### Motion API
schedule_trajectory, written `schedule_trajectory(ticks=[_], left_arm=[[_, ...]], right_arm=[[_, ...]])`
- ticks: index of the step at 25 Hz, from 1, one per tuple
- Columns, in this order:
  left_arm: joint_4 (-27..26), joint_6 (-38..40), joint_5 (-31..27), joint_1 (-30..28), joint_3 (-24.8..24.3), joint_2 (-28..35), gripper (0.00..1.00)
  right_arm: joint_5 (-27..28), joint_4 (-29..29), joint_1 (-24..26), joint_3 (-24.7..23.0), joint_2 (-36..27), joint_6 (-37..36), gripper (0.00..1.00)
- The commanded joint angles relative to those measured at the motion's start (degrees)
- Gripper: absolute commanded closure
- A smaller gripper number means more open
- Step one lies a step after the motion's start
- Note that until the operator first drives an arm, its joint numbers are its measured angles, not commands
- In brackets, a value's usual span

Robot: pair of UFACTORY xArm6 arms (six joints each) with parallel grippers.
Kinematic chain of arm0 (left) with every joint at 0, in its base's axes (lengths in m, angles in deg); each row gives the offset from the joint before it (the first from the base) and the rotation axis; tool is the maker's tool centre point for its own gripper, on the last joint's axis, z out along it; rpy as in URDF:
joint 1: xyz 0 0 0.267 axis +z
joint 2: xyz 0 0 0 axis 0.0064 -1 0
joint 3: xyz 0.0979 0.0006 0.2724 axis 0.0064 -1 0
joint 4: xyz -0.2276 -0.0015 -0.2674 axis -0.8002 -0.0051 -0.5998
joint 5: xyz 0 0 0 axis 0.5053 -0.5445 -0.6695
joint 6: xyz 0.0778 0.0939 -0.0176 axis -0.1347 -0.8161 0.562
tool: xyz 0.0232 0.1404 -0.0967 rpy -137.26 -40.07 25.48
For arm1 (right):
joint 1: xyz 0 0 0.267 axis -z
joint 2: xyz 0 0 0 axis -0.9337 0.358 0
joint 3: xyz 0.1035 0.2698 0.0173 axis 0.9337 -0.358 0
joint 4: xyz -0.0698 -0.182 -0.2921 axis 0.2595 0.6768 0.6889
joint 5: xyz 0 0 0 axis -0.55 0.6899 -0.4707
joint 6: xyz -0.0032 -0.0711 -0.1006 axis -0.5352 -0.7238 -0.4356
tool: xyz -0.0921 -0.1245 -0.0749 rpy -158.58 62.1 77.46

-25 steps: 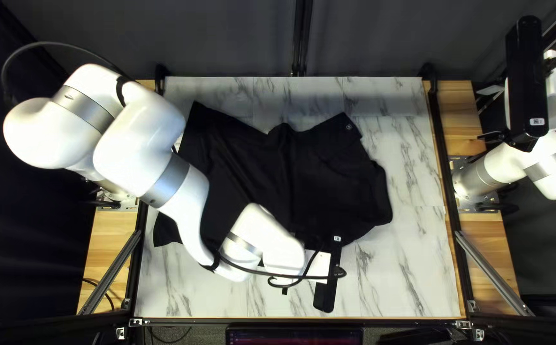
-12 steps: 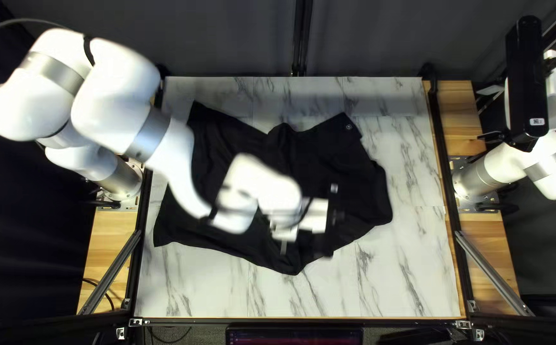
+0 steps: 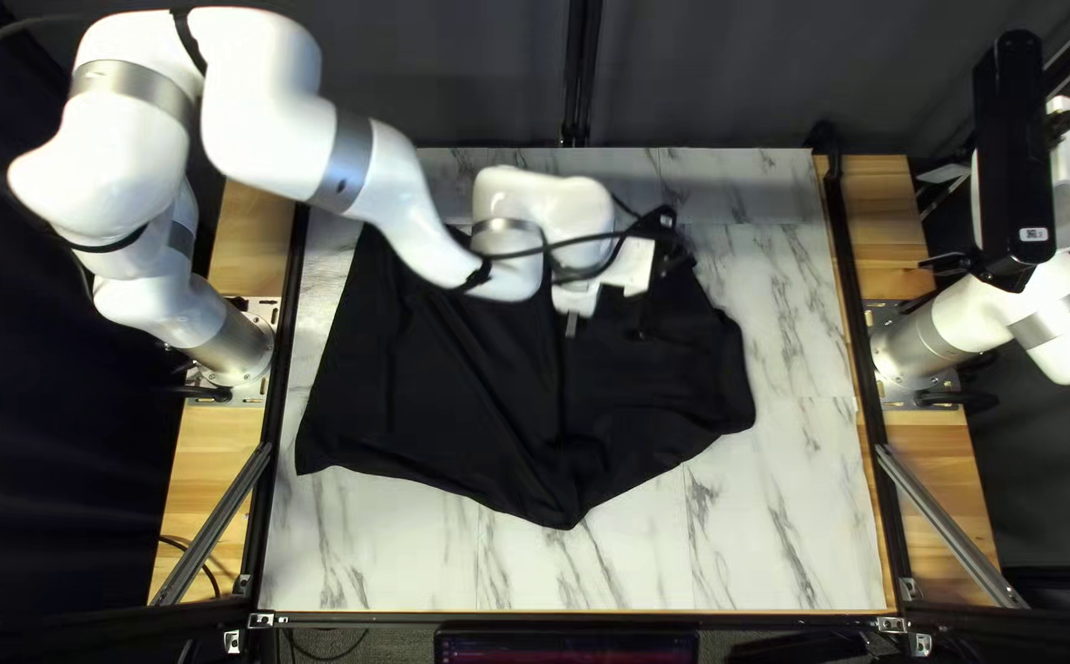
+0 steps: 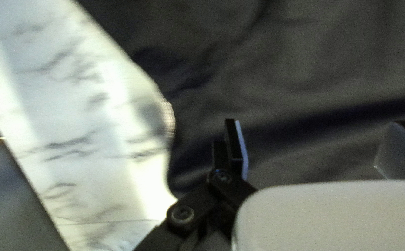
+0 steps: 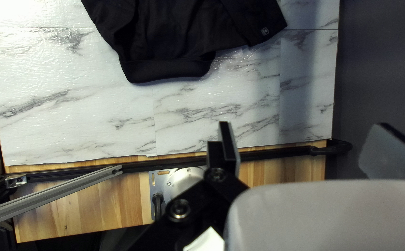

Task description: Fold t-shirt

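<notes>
On our table [image 3: 793, 529] the black shirt [image 3: 461, 406] lies spread and creased across the middle, dipping to a blunt point toward the near edge, while our left hand [image 3: 572, 324], released with fingers wide apart, is over its far part, and our right hand [image 3: 943, 219], likewise released, is near the table's right edge.

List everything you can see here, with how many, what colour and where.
Table: one, white with grey veins, centre
T-shirt: one, black, on the table
Boards: two, light wood, table's sides
Rails: two, black, beside the boards
Bars: two, grey, over the boards
Plates: two, silver, on the boards
Screen: one, dark, past the near edge
Curtain: count unclear, dark, past the far edge
Arms: two, white, one each side
Cables: several, black, along the arms
Left gripper: one, black, above the T-shirt
Right gripper: one, black, by the right board
</notes>
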Motion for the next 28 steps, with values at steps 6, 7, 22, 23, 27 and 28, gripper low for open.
schedule_trajectory(ticks=[6, 7, 22, 23, 27, 28], left_arm=[[8.9, 7.3, -1.4, 2.2, 1.7, -4.2, 0.00], [9.0, 7.4, -1.5, 2.3, 1.8, -4.3, 0.00], [9.9, 7.2, -5.8, 2.5, 6.2, -5.7, 1.00], [9.9, 7.2, -6.1, 2.5, 6.5, -5.8, 1.00], [9.8, 6.9, -7.0, 2.5, 7.6, -5.7, 1.00], [9.7, 6.6, -7.2, 2.6, 8.1, -5.7, 1.00]], right_arm=[[0.0, 0.0, 0.0, 0.0, 0.0, 0.0, 0.00], [0.0, 0.0, 0.0, 0.0, 0.0, 0.0, 0.00], [0.0, 0.0, 0.0, 0.0, 0.0, 0.0, 0.00], [0.0, 0.0, 0.0, 0.0, 0.0, 0.0, 0.00], [0.0, 0.0, 0.0, 0.0, 0.0, 0.0, 0.00], [0.0, 0.0, 0.0, 0.0, 0.0, 0.0, 0.00]])
